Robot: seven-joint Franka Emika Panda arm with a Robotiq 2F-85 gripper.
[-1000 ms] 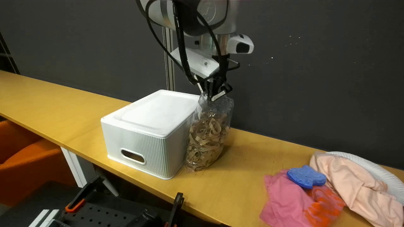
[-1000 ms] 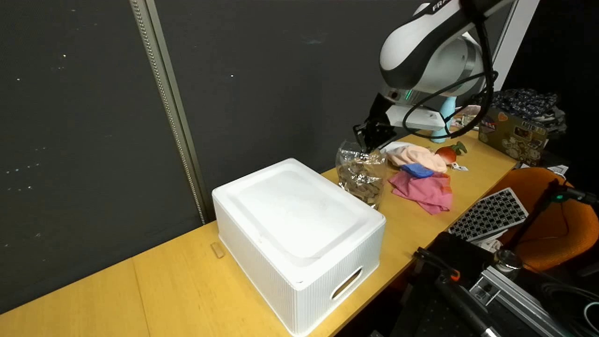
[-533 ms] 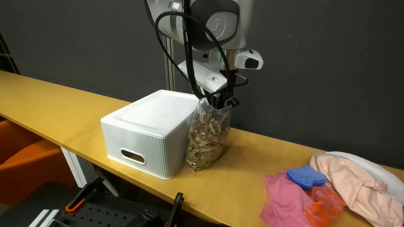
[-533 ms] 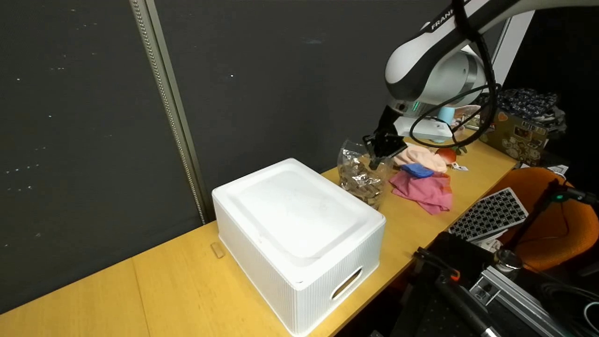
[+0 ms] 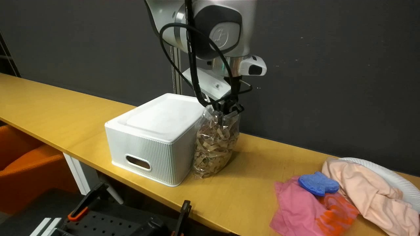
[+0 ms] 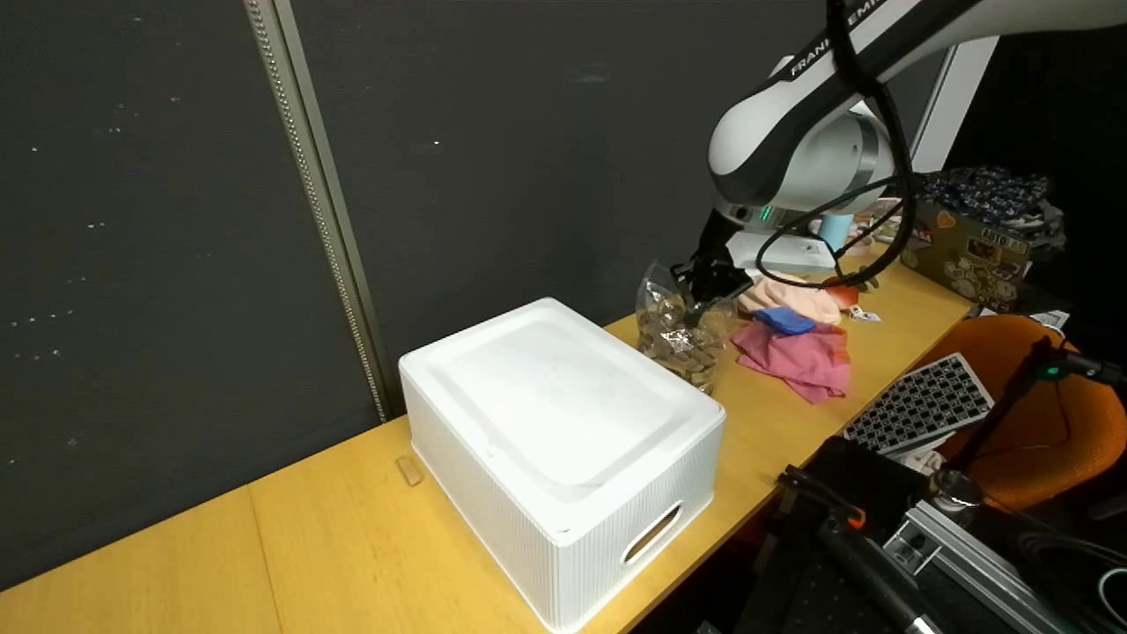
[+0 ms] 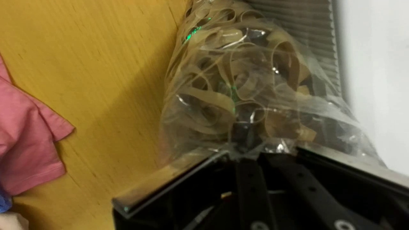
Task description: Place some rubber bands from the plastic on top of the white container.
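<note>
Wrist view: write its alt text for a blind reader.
A clear bag of tan rubber bands fills the centre, black fingers overlapping its near end. White box at right; pink cloth at left on the table.

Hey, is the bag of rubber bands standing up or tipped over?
Standing up: in an exterior view the bag rises from the table, clear at the top, rubber bands below.

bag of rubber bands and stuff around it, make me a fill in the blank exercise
The bag of rubber bands stands beside the ____ box.
The gripper is at the clear plastic ____.
The sponge is coloured ____.
The wrist view shows the pink cloth at its ____ edge.
Missing words: white; bag; blue; left.
</note>
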